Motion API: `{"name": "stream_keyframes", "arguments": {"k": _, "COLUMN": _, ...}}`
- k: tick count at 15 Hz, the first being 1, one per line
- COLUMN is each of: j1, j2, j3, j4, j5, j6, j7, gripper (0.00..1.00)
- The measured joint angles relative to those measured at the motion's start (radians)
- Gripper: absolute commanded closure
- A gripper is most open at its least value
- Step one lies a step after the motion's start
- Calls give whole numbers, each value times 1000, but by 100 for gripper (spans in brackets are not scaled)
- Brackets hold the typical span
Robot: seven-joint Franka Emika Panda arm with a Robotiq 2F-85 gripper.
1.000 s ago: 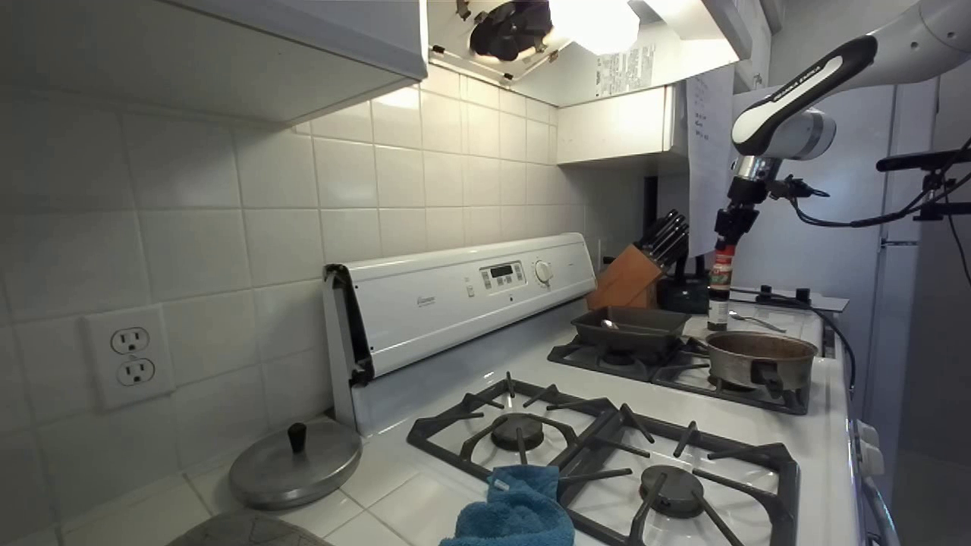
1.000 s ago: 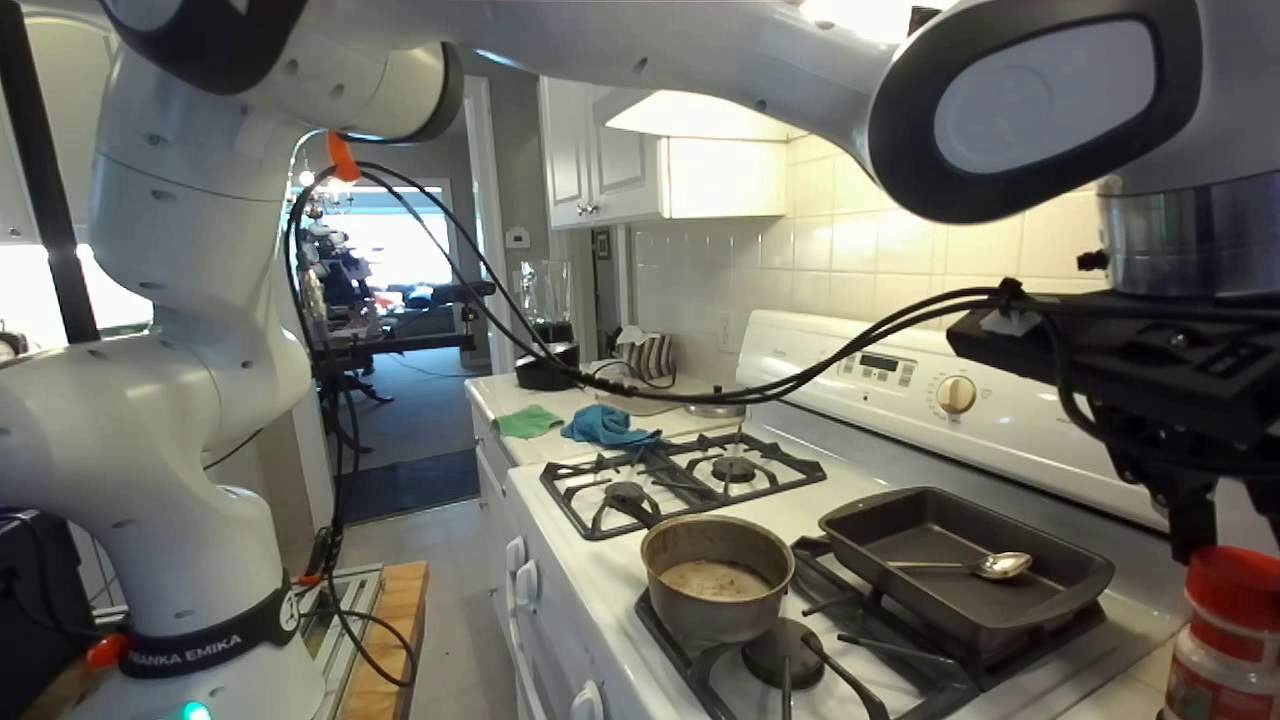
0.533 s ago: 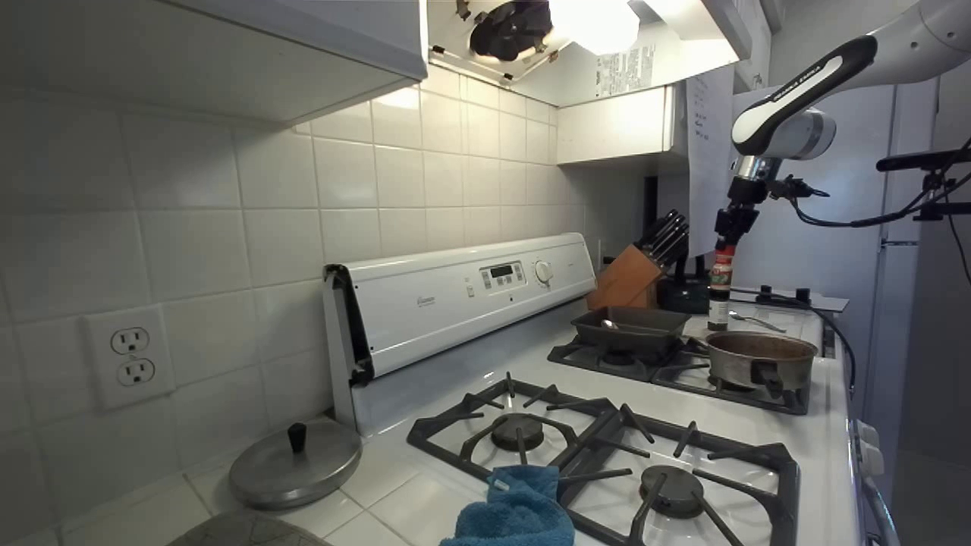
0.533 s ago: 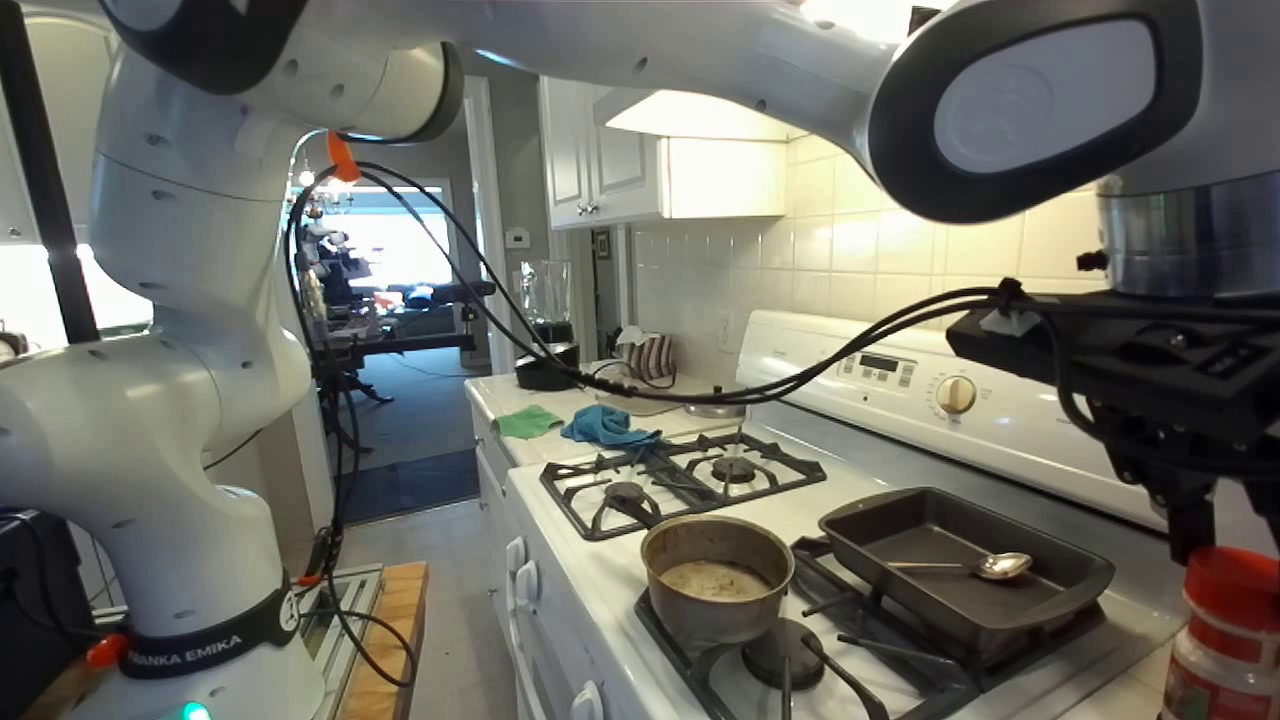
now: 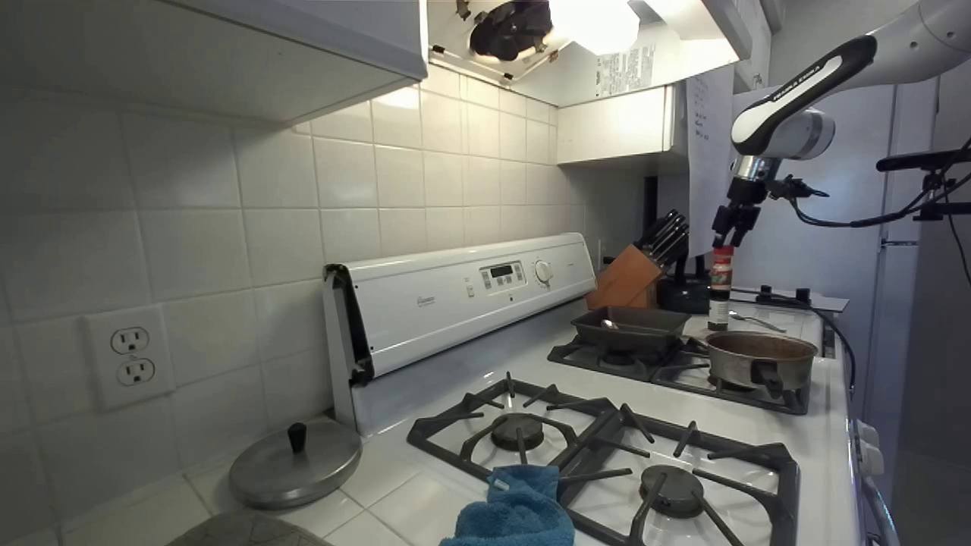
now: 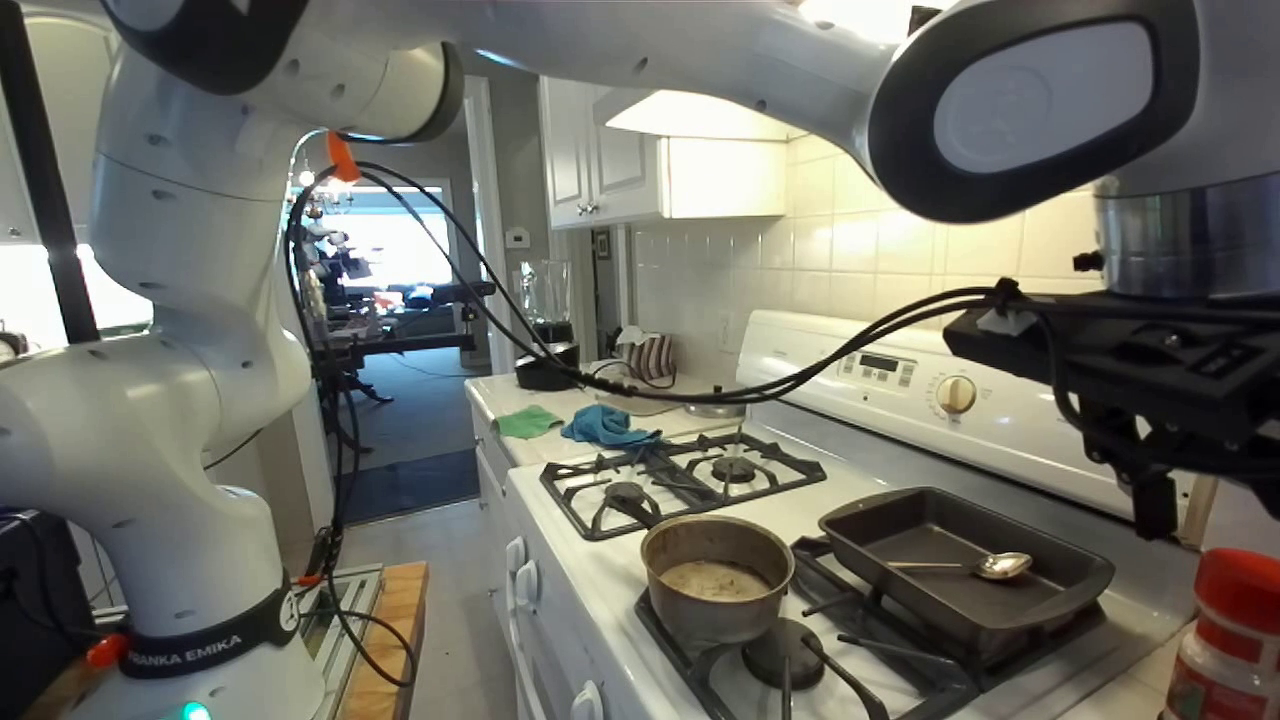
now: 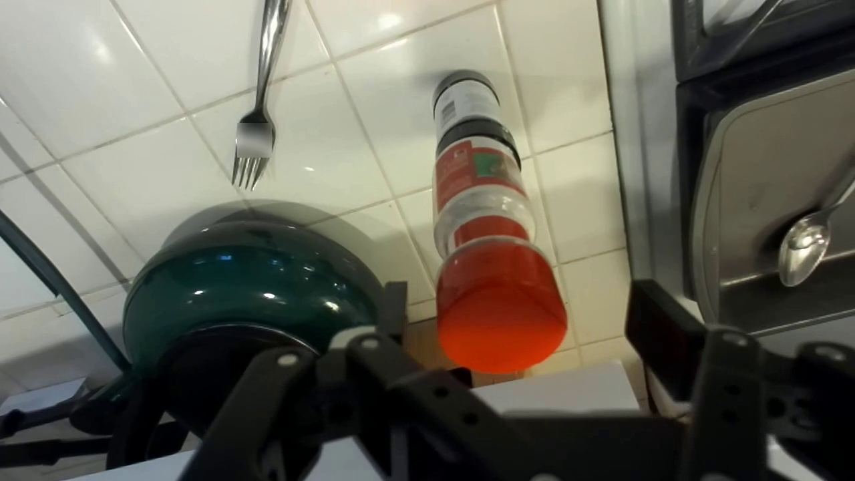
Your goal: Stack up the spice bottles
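Gripper (image 7: 528, 324) fingers (image 7: 671, 344) have spread, freeing the red-capped spice bottle (image 7: 491, 257) atop the white-labelled bottle (image 7: 467, 107) near the counter's (image 7: 581, 200) edge; stack likely complete.

Red-topped spice bottle (image 6: 1230, 640) partly below frame in an exterior view

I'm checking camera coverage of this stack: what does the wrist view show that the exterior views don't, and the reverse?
Only the wrist view shows clear gaps on both sides of the red cap, within the open gripper, and a barcode-like mark on the lower spice bottle. Only the exterior views show the saucepan and blue towel. All three share the gripper, upper spice bottle, baking pan and spoon.
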Motion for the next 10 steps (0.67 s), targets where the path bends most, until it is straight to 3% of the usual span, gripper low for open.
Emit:
{"name": "stream_keyframes", "arguments": {"k": 5, "j1": 1, "j2": -2, "j3": 0, "j4": 0, "j5": 0, "j6": -4, "j7": 0, "gripper": 0}}
{"name": "stream_keyframes", "arguments": {"k": 10, "j1": 4, "j2": -45, "j3": -5, "j4": -12, "j5": 1, "j6": -81, "j7": 15, "gripper": 0}}
